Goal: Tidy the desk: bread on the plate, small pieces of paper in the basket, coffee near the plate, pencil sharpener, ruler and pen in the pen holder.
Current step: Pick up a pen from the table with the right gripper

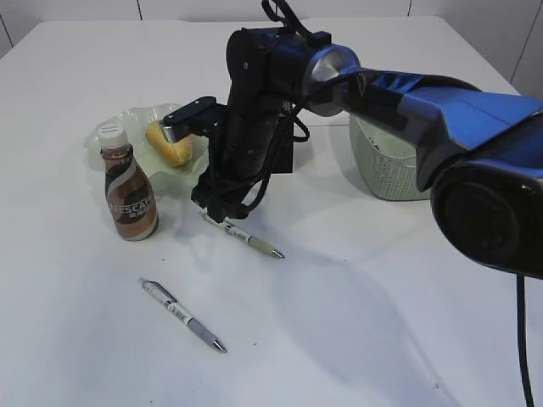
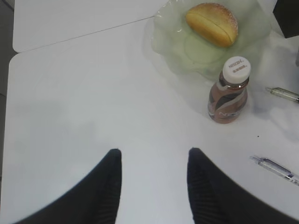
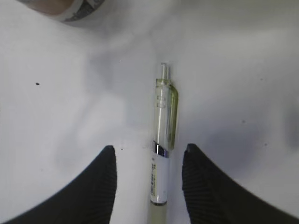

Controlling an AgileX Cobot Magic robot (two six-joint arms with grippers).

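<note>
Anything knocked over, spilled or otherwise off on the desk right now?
Nothing spilled or tipped. The coffee bottle stands upright beside the plate, with the bread on it. Only the two pens look untidy: one lies flat between the right gripper's open jaws, the other loose nearer the camera.

Right arm (image 1: pixel 441 119): glossy blue shell over black joints, one silver metal ring at the wrist, large round black housing nearest the camera. Black cables loop along the wrist. Small black camera block on the wrist. Gripper fingers (image 3: pixel 100 186) black, curved, finely ribbed on inner faces.
</note>
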